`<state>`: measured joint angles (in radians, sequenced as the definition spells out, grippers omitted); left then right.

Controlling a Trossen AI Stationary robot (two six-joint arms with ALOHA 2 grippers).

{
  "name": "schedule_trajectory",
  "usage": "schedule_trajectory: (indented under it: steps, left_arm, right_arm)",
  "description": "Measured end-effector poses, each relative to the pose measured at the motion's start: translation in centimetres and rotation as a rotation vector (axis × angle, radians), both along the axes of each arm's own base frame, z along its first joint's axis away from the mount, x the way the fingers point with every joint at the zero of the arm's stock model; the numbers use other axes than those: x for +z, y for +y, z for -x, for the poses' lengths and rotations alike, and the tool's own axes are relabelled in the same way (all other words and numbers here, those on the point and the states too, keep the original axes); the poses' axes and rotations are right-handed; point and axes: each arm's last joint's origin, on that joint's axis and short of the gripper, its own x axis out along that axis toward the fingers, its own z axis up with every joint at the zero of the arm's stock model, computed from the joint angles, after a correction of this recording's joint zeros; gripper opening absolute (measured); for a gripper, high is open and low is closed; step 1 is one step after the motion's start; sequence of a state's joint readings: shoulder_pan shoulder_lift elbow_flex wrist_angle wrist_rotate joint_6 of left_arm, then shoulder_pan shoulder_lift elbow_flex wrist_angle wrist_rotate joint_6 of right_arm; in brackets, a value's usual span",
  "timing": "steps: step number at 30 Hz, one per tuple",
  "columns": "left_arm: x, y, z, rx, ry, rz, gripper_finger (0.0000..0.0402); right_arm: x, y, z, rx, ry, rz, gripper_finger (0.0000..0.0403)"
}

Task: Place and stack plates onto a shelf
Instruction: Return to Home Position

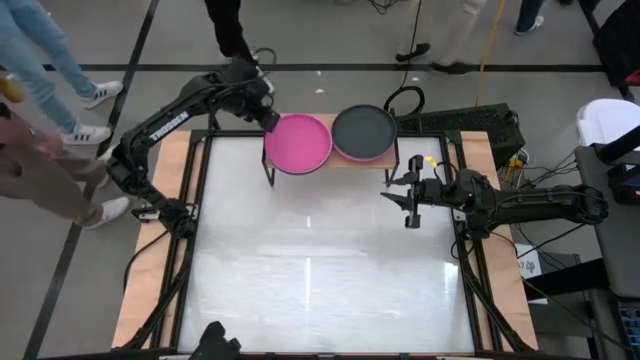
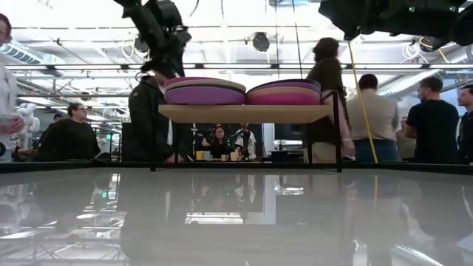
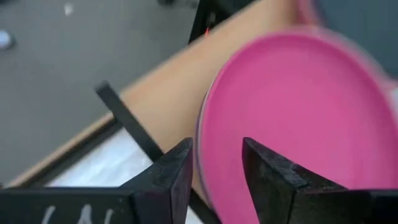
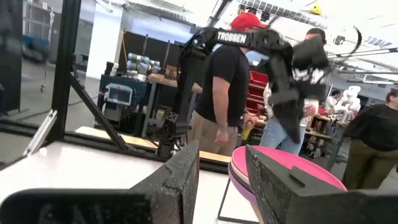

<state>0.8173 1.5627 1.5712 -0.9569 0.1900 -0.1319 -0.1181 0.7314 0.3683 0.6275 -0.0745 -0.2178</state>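
Note:
Two stacks of plates sit side by side on the shelf (image 1: 336, 160), whose light-wood top (image 2: 244, 112) stands at the table's far edge. The left stack is topped by a magenta plate (image 1: 298, 142), the right stack by a dark grey plate (image 1: 364, 131). The low view shows purple, cream and magenta rims beneath them. My left gripper (image 1: 268, 118) is open at the magenta plate's far-left rim (image 3: 205, 134), one finger on either side of it. My right gripper (image 1: 398, 197) is open and holds nothing. It hovers right of the shelf, pointing toward the table's left. My left gripper comes slanting down from the far left, its fingers (image 3: 177, 171) standing across the top magenta plate's rim (image 3: 202, 155). The plate lies flat on its stack. I cannot tell whether either finger touches the rim.
The white tabletop (image 1: 320, 270) stretches in front of the shelf toward the near edge. Black frame rails (image 1: 200, 200) run along the table's sides. Several people (image 2: 369, 111) stand beyond the far edge, and cables and equipment (image 1: 480, 125) lie at the far right.

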Motion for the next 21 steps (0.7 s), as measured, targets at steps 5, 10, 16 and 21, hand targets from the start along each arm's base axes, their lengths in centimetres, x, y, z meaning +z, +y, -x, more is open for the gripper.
schedule_trajectory:
  steps: [5,10,16,21]
  left_arm:
    - [4.4,-2.3,0.1,-0.084,-0.147,-0.208,0.0144]
    - [8.5,-6.3,1.1,-0.169,-0.262,-0.419,0.0144]
    - [9.5,-11.0,2.0,-0.219,-0.250,-0.538,0.0144]
    - [7.1,-13.9,2.5,-0.249,-0.241,-0.585,0.0145]
  right_arm:
    - [-0.2,-0.1,0.0,-0.026,0.028,0.020,0.0112]
    - [-0.3,-0.2,0.7,-0.106,0.060,0.006,0.0112]
    - [0.1,-0.1,2.2,-0.134,0.065,0.003,0.0112]
    - [0.4,-0.1,3.4,-0.186,0.052,0.003,0.0112]
